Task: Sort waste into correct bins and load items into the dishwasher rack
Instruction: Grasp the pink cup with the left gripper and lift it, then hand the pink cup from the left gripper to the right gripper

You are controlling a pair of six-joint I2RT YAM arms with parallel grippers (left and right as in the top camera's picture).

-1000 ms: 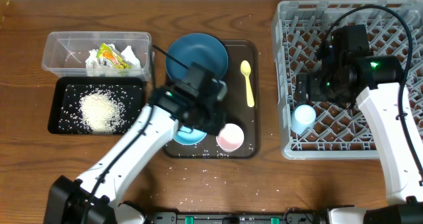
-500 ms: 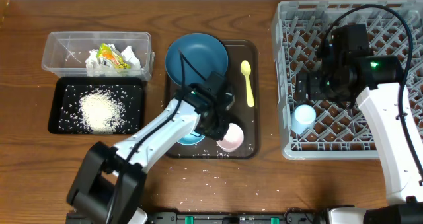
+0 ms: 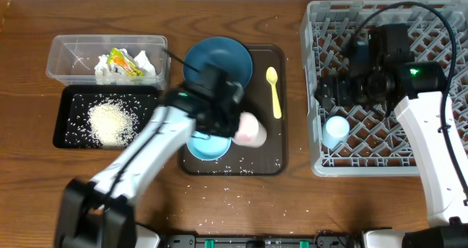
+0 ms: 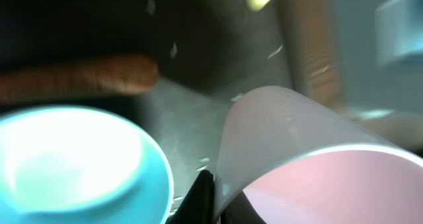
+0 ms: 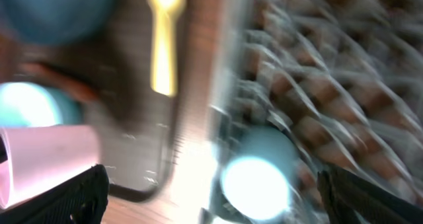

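Observation:
My left gripper [image 3: 238, 127] is shut on the rim of the pink cup [image 3: 251, 129], which hangs tipped on its side above the brown serving tray [image 3: 275, 157]. In the left wrist view the pink cup [image 4: 297, 151] fills the right half, with the light blue bowl [image 4: 73, 158] beside it. The dark blue bowl [image 3: 217, 56] and the yellow spoon [image 3: 273, 91] lie on the same tray. A blurred orange carrot [image 4: 86, 75] lies between the bowls. My right gripper [image 3: 327, 94] stands open over the dishwasher rack [image 3: 365, 167], above the light blue cup [image 3: 336, 131].
At the back left, the clear tub [image 3: 73, 54] holds crumpled paper [image 3: 108, 66] and a yellow-green wrapper [image 3: 124, 63]. The black tray [image 3: 69, 102] in front of it holds a heap of rice [image 3: 111, 124]. Stray grains dot the table near the front edge.
My left gripper has shut on the pink cup, lifted it and tipped it over, moving back from the tray's front. My right arm has swung slightly left over the rack.

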